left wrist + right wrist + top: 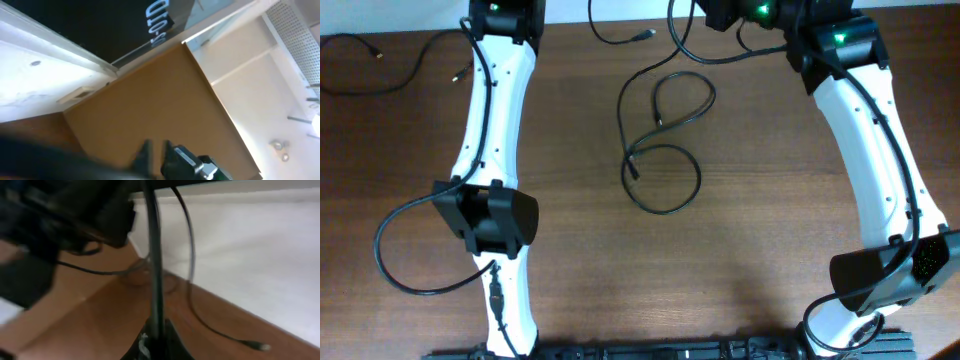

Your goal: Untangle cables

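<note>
One thin black cable (665,150) lies in two loose loops at the table's middle. A second cable (620,40) with a plug end lies at the far centre. A third cable (390,60) trails along the far left. My right gripper (155,332) is at the far edge (745,15) and is shut on a black cable (152,255) that runs straight up from its fingertips. A thin cable with a plug (252,345) lies beside it. My left gripper (156,149) points off the table toward a wall, its fingers slightly apart with nothing between them.
The left arm (490,130) stretches along the left side, the right arm (870,140) along the right. Thick black arm wires loop beside the left arm's base (395,250). A brown board (150,100) and white walls fill the left wrist view.
</note>
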Motion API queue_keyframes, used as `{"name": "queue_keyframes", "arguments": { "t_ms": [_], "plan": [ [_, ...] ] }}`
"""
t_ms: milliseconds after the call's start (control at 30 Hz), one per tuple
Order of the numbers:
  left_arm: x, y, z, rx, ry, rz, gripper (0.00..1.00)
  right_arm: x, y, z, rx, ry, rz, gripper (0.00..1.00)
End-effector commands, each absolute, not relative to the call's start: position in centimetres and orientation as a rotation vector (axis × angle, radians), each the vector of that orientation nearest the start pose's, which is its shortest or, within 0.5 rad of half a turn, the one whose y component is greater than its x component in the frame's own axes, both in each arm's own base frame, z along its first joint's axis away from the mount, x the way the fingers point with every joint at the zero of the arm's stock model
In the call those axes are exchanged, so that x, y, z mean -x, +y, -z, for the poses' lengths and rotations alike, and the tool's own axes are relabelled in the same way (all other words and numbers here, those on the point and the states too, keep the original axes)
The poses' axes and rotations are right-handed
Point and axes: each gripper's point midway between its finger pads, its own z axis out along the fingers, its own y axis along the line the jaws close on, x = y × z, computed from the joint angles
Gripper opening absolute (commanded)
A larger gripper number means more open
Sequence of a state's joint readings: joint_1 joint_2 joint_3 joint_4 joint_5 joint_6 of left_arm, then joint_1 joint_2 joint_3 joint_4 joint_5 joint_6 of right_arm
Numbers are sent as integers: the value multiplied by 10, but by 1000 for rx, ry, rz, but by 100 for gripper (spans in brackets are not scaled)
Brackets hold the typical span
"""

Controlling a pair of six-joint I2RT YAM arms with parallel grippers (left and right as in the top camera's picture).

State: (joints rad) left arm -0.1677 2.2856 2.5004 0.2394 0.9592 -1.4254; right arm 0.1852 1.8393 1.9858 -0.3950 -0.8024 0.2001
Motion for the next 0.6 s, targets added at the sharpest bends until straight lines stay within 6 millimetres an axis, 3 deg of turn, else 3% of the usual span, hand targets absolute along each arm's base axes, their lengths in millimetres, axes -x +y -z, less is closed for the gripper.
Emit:
{"name": "queue_keyframes", "arguments": {
  "t_ms": [0,33,67,100,133,200,267,400,500,567],
  "plan": [
    [-566,-221,-474,-46,1651,1651,42,-460,230,-420,605,1772,-1179,4],
    [-572,-220,-460,9,1704,1632,74,-459,230,-419,603,1775,-1180,4],
    [-573,-220,-451,29,1745,1621,90,-459,230,-418,601,1782,-1182,4],
    [-573,-221,-445,50,1775,1627,99,-459,230,-417,600,1786,-1183,4],
    [-573,-221,-436,52,1808,1610,99,-458,230,-414,610,1792,-1176,4],
    [-574,-220,-428,-104,1790,1468,99,-456,230,-407,653,1798,-1142,4],
    [-571,-218,-427,-136,1795,1477,99,-464,224,-401,631,1817,-1069,4],
    [-536,-234,-428,-12,1968,1866,99,-462,235,-411,664,1761,-1066,4],
    [-523,-237,-428,-40,2014,1946,99,-473,241,-411,606,1771,-974,4],
    [-522,-237,-428,-6,2032,1975,91,-473,241,-411,606,1770,-975,4]
  ]
}}
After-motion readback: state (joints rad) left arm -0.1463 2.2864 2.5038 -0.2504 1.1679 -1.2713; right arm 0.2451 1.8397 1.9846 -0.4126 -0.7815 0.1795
